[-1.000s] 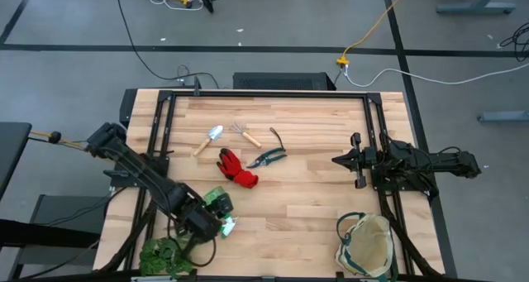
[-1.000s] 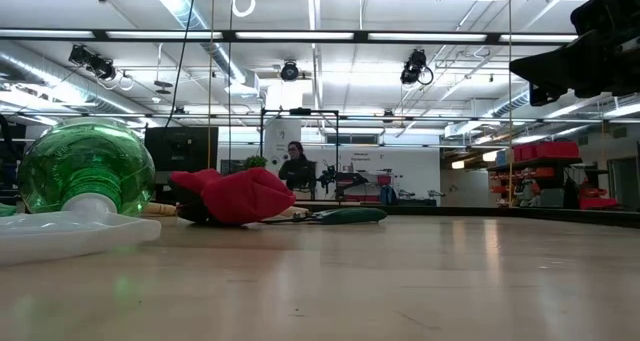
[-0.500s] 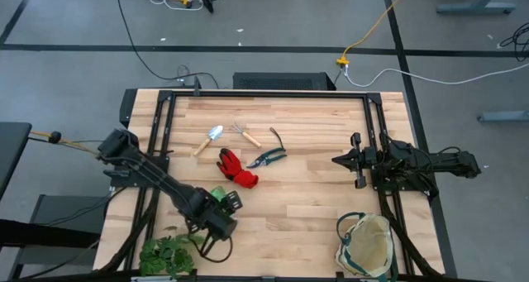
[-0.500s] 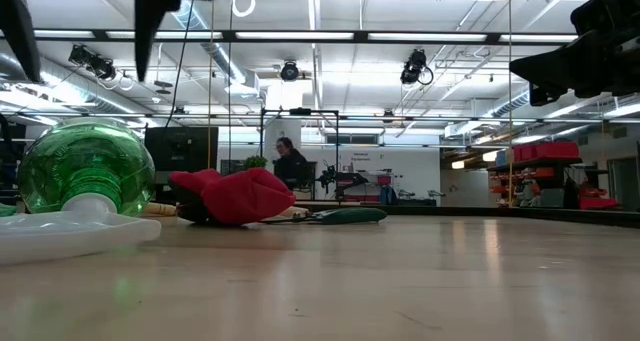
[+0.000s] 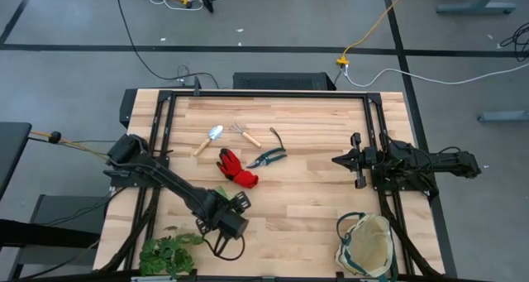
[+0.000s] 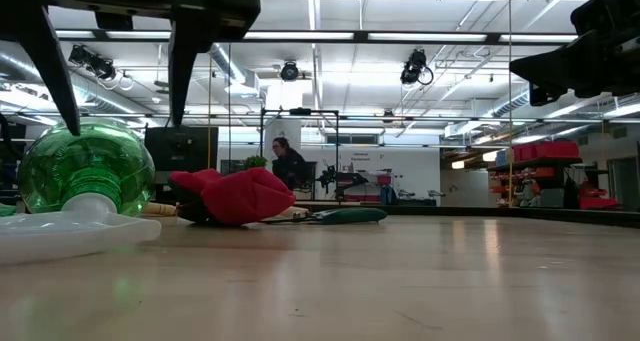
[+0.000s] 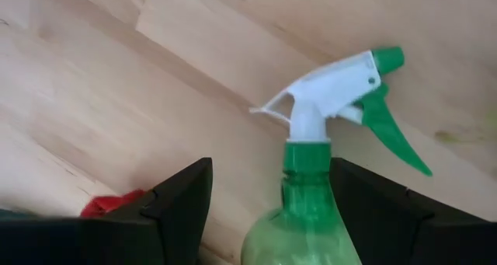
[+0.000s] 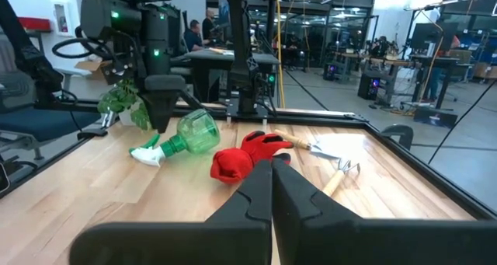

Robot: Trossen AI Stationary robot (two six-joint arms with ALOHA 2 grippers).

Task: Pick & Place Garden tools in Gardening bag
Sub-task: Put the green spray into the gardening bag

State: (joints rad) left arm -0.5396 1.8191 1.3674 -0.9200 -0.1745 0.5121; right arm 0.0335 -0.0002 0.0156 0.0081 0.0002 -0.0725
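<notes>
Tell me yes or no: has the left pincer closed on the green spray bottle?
No. In the left wrist view the left pincer stands open, its fingers either side of the green spray bottle lying on the table.

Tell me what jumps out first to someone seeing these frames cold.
The left gripper, open, hangs right over the green spray bottle lying on its side at the table's near-left, its fingers straddling the bottle. Next, the red glove at mid-table, with the trowel, hand rake and pruning shears just behind it. The cream gardening bag sits alone at the near-right corner, while the right gripper waits shut at the right.
</notes>
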